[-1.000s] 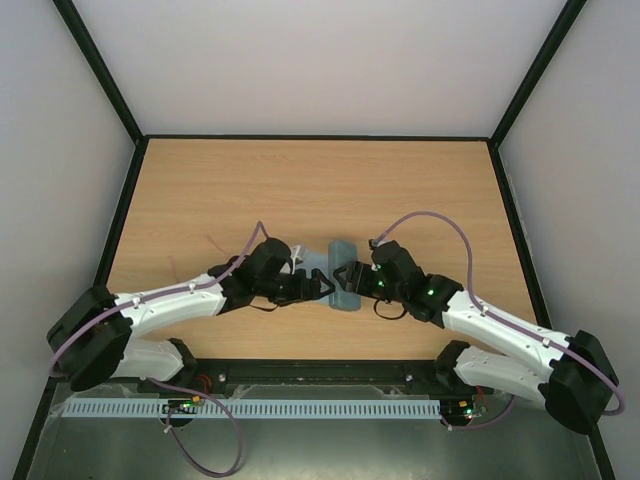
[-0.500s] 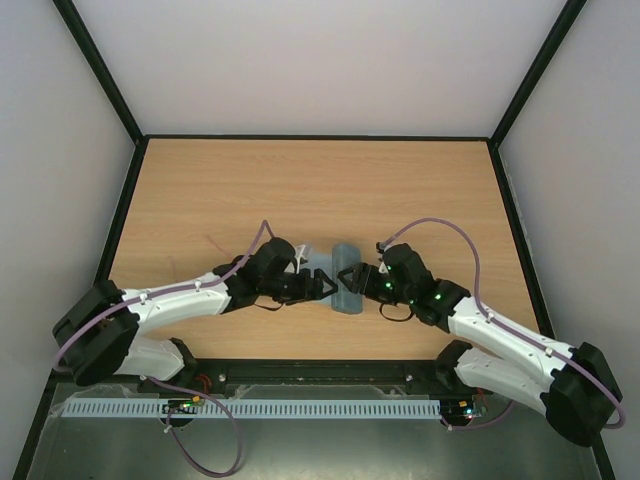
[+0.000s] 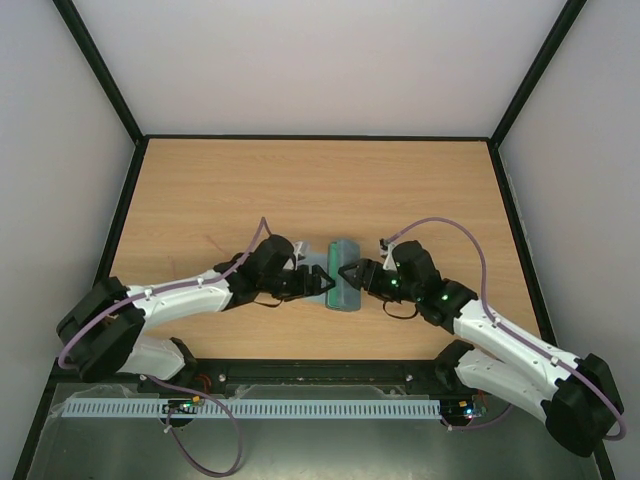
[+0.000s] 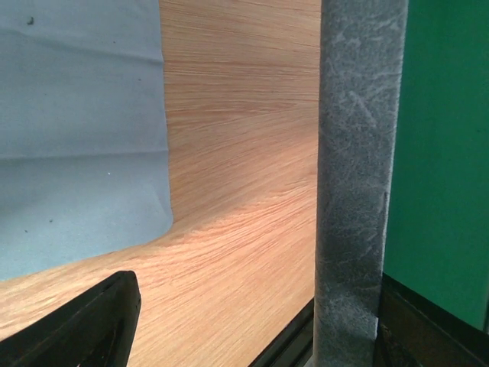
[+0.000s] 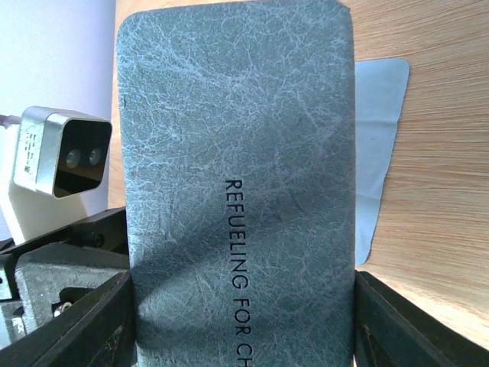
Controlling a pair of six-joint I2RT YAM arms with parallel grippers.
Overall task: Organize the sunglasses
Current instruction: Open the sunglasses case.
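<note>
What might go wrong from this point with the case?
The case, part open with green lining showing, fills the gap between the right fingers; a slip might let it snap shut or skid. The cloth lies right beside it and may get dragged. No view shows the sunglasses, so their whereabouts are unknown.

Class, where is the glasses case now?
In the top view, the case sits centrally between the left gripper and right gripper, with the light blue cloth at its left.

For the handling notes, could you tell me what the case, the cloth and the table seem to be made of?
The case: seemingly leatherette, matte blue-grey, crackled grain with printed lettering. The cloth: thin light-blue fabric, probably microfibre, softly creased. The table: wood or wood-look laminate, streaked grain, smooth.
</note>
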